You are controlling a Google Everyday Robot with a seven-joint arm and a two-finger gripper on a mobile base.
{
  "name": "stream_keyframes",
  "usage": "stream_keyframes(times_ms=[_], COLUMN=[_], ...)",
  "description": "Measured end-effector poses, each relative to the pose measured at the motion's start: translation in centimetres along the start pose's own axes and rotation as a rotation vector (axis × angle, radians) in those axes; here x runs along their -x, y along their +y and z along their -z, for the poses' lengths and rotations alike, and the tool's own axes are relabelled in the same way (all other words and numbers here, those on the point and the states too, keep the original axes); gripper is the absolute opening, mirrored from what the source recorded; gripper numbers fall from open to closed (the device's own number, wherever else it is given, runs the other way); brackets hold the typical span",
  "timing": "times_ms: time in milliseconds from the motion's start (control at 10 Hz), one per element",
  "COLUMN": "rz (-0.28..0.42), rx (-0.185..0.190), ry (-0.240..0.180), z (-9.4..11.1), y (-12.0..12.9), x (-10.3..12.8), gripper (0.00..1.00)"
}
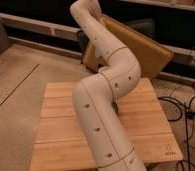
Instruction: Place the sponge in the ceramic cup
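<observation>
My white arm (103, 115) rises from the bottom of the camera view, crosses the wooden table (56, 125) and bends up to the top edge. The gripper (83, 44) shows only as a bluish-grey bit beside the arm, in front of the tan board. I cannot make out a sponge in it. No ceramic cup shows; the arm covers the middle of the table. A small green object (114, 106) peeks out on the table at the arm's right side.
A large tan board (141, 47) leans behind the table, behind the gripper. Cables (183, 107) lie on the floor at the right. A dark wall with a light ledge (36, 25) runs along the back.
</observation>
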Motion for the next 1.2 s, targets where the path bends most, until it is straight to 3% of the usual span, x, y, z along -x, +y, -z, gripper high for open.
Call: stream_keyframes(times_ms=[200,400,900,1200], rz=[-0.057,-0.109,-0.099,-0.046], rx=[-0.085,-0.134,-0.131,-0.113], ry=[0.025,0.047,0.058,0.149], z=[1.7,2.4,1.9,-2.0], y=[-4.0,-6.7,-6.0,-2.0], x=[-1.0,-2.2,-2.4,-4.6], gripper=[0.0,0.0,0.0,0.0])
